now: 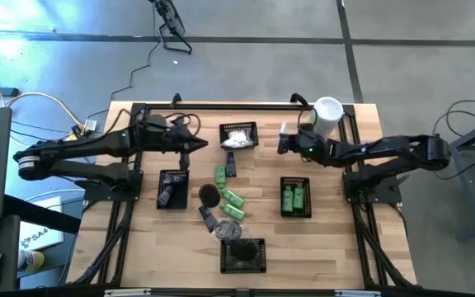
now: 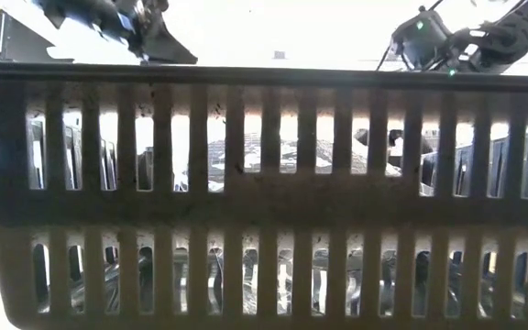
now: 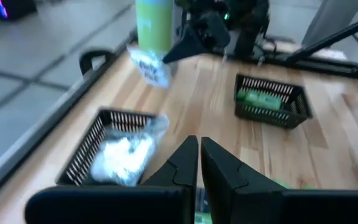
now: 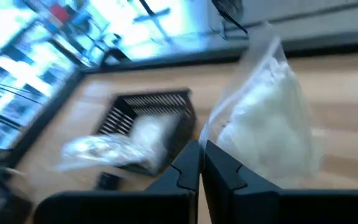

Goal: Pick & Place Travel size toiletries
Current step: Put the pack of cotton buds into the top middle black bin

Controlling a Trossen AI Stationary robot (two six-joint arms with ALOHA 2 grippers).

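Nearest your low camera stands one black basket [image 2: 264,192]; you have four baskets overall. Left gripper [image 1: 195,145] hovers clenched, empty, at ten o'clock. Right gripper [image 4: 202,163], reaching from two o'clock, pinches one white packet [image 4: 266,118] aloft.

Four black mesh baskets [image 1: 238,136] sit on the table — two green bottles [image 1: 293,197] in one; three more green bottles [image 1: 232,198] lie loose.

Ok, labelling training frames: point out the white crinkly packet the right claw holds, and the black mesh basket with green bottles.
white crinkly packet [image 4: 269,118]: right wrist view, its middle.
black mesh basket with green bottles [image 1: 295,214]: high view, near rim.
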